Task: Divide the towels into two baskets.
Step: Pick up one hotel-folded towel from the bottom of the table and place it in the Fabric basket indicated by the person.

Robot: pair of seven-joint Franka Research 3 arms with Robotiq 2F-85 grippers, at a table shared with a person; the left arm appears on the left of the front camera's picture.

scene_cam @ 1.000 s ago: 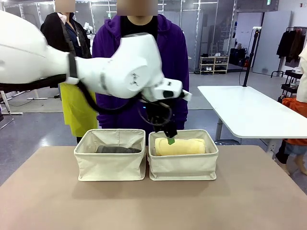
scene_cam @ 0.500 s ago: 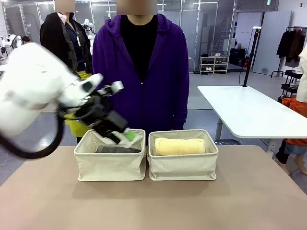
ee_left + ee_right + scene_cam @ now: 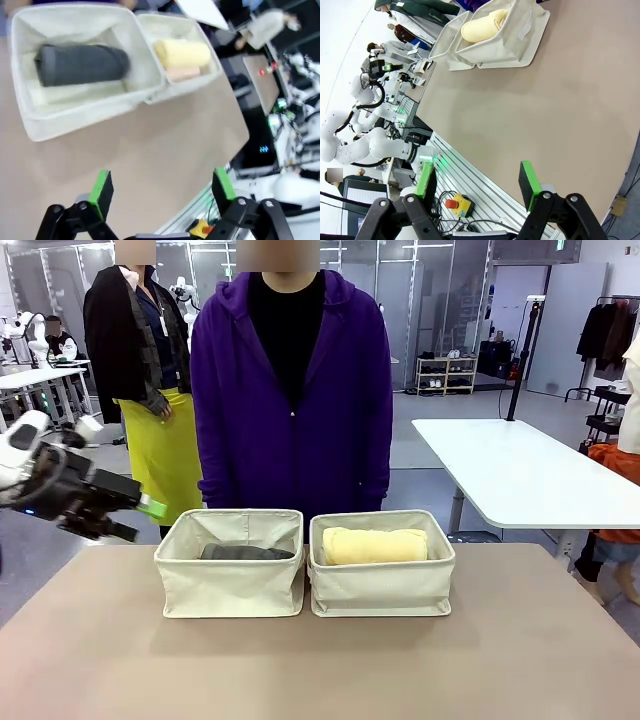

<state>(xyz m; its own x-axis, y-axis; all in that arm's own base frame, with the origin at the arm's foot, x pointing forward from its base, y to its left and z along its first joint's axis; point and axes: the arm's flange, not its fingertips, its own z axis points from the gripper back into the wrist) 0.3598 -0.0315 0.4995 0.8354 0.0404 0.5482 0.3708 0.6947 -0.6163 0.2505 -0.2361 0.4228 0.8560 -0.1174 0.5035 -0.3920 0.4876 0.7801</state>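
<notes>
Cream canvas is what both bins are made of, and they're sitting side by side, touching, at the far middle of the tan table [image 3: 320, 670] right in front of a person in a purple hoodie [image 3: 292, 390]. Left basket [image 3: 230, 562] is holding the dark grey towel [image 3: 246, 552], with a pale towel [image 3: 75, 92] lying under it in the left wrist view. Right basket [image 3: 381, 563] is holding the pale yellow towel [image 3: 374, 545], with a beige towel [image 3: 181, 74] peeking out beneath it. Left gripper [image 3: 128, 518] is hanging above the table's left part, well away from the bins, jaws spread wide and carrying nothing. Right gripper [image 3: 479, 187] is hovering over the near edge of the table, fingers parted with nothing between them.
</notes>
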